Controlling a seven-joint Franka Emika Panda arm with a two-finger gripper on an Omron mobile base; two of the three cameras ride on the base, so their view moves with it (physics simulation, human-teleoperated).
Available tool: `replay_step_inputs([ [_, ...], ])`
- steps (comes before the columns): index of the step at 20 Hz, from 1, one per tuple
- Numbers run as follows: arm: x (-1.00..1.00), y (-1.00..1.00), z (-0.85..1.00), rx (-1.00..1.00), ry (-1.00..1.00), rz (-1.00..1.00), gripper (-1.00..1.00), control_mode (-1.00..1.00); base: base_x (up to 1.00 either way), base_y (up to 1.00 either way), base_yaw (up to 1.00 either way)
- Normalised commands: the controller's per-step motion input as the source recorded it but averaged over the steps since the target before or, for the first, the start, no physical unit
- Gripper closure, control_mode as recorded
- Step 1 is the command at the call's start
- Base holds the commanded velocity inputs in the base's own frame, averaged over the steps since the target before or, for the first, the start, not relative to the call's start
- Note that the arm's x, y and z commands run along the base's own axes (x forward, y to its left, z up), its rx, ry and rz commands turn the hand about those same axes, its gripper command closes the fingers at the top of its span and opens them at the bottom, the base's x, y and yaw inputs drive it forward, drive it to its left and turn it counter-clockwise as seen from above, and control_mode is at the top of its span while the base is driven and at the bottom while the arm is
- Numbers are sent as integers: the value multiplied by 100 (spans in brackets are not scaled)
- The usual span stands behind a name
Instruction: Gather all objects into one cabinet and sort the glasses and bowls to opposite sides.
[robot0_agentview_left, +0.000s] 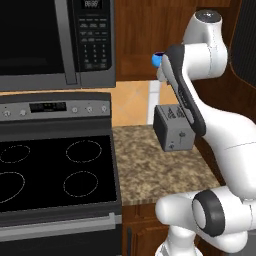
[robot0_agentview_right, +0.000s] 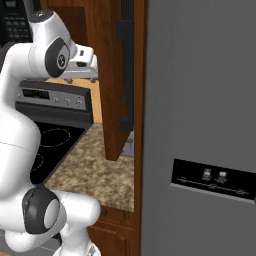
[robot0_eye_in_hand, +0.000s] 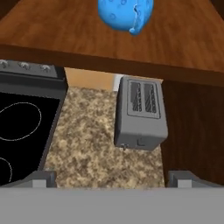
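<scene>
Step in hand, as judged: reach for the blue mug (robot0_eye_in_hand: 125, 14) on the cabinet shelf (robot0_eye_in_hand: 61, 35). The mug sits at the top centre of the hand view, on the brown wooden shelf above the granite surface (robot0_eye_in_hand: 87, 140); in the left base view it shows as a blue spot in the upper middle, just left of the arm's forearm, partly hidden by it.

To do this well: bring the tool (robot0_eye_in_hand: 112, 179) up and forward until the mug lies centred between the two finger tips, not above them. Its handle appears to face the lower right of the hand view, so the pads should close across the round body, clear of the handle. Keep clear of the shelf's front edge on the way in.

Tool state: jaws spread wide, nothing between them; finger tips at the lower left and lower right of the hand view, well apart from the mug.

Arm pose: raised high, wrist at the top right of the left base view, forearm slanting toward the cabinet. Hand looks down past the shelf onto a grey toaster (robot0_eye_in_hand: 141, 114), upright on the surface beside the black stovetop (robot0_eye_in_hand: 22, 127).
</scene>
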Motion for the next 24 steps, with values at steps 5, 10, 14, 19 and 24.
replay_step_inputs([
  [5,34,-11,25,-8,-14,12,-100,-100,0,0,0],
  [10,58,-17,0,-7,-17,18,-100,-100,0,0,0],
  [14,43,-19,0,-1,-5,17,-100,-100,0,0,0],
  [19,56,-12,4,0,-1,11,-100,-100,0,0,0],
  [24,54,0,33,0,-1,0,-100,-100,0,0,0],
])
